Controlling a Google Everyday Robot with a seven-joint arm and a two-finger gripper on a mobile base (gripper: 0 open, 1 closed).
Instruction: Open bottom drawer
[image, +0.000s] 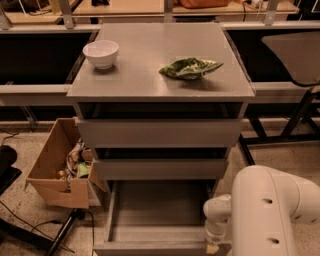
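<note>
White arm (272, 210) bends at lower right, pincer (213, 247) pointing straight down.

The cabinet top (150, 70) is smooth, matt grey with a dull metallic sheen, as is the bottom drawer (160, 210) tray. The bowl (101, 53) is glossy white. The gripper (212, 247), under smooth white plastic casing, is at the drawer's front right corner.

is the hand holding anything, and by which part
Cannot tell: the hand is low at the front right corner of the open grey bottom drawer, mostly out of view.
</note>
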